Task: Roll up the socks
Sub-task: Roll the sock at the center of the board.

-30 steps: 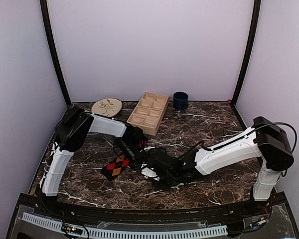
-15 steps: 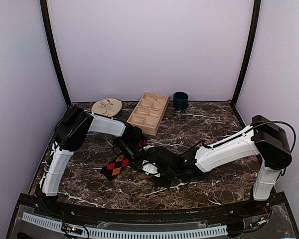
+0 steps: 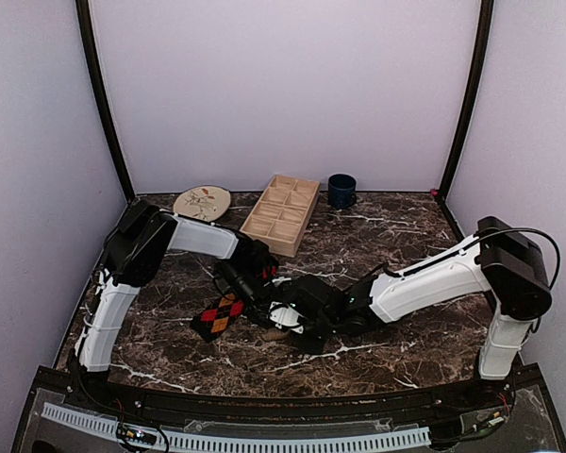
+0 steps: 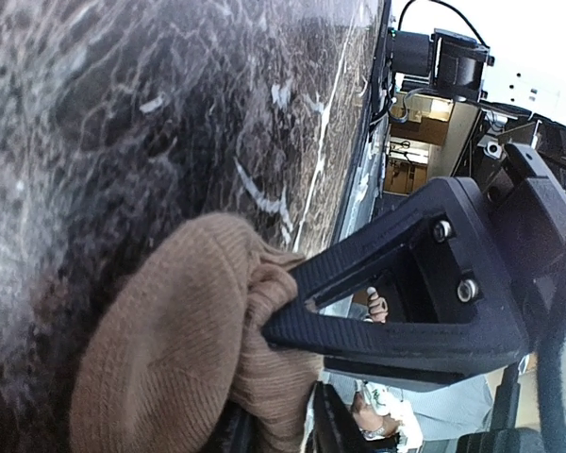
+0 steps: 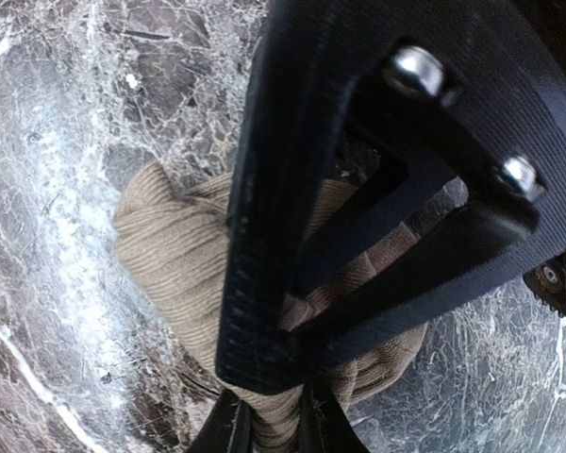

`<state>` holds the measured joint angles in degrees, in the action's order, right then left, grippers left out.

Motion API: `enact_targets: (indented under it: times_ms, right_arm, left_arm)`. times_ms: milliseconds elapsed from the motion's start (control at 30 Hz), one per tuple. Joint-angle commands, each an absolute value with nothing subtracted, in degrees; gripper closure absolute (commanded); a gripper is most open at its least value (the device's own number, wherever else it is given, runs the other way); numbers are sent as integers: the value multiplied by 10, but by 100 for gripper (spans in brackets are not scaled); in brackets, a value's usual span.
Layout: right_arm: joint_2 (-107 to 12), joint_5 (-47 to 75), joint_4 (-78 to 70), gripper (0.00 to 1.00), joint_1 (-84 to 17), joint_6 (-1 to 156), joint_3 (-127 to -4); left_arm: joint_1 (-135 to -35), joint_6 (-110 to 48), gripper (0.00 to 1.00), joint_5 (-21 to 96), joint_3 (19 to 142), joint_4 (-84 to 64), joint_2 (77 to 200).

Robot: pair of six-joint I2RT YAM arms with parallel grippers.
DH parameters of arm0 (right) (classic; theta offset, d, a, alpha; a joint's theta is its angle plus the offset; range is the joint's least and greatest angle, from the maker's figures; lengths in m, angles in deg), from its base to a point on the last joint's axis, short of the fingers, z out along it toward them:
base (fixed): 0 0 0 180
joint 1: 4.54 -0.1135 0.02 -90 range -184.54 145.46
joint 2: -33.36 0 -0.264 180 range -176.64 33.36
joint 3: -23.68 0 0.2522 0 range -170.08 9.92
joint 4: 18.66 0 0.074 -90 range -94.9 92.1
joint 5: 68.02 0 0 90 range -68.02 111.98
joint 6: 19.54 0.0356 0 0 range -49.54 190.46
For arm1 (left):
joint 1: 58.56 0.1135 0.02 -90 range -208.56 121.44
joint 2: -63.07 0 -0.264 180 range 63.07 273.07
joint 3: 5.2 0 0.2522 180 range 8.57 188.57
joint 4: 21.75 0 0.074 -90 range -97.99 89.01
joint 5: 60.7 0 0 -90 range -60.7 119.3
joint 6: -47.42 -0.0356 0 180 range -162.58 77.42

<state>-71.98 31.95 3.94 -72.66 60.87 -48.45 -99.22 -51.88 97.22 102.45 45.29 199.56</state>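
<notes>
Tan knit fabric is the busy spot: the tan sock [image 5: 170,255] sits bunched into a rounded, ribbed lump on the dark marble bench [image 3: 406,359], about midway between its left and right edges and nearer the front edge than the back. Both arms reach in to it from opposite sides. The right claw [image 5: 269,427] is clenched on a fold of the tan sock, the cloth pinched between its narrow fingertips at the bottom of its own wrist view. The left claw [image 4: 281,429] has tan cloth between its fingertips too, which stand only slightly apart; whether they bite the cloth or merely bracket it I cannot tell. Each wrist view also shows the other arm's black finger frame pressed against the lump. The argyle sock [image 3: 222,316], black with red and orange diamonds, lies flat on the bench just to the left of the claws, toward the front-left corner, with nothing gripping it; whether it touches the tan lump is hidden by the left arm. By my reading, the task is somewhere before its midpoint: the tan sock looks gathered and partly rolled, but loose folds show at one end, so it likely wants tightening or tucking, and the argyle sock has not been rolled at all.
</notes>
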Motion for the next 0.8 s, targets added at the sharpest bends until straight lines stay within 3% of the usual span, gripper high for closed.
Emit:
enact_targets:
  times_ms: [0, 233, 767]
  right_arm:
    - [-736, 272, 80, 85, -726, 617, -484]
    - [-723, 266, 100, 86, -727, 626, -474]
    - [-699, 262, 128, 86, -727, 639, -461]
  left_arm:
    - [-994, -480, 69, 923, 1032, 426, 1980]
    - [-994, -431, 60, 879, 1022, 367, 1954]
    - [-994, -312, 59, 743, 976, 247, 1872]
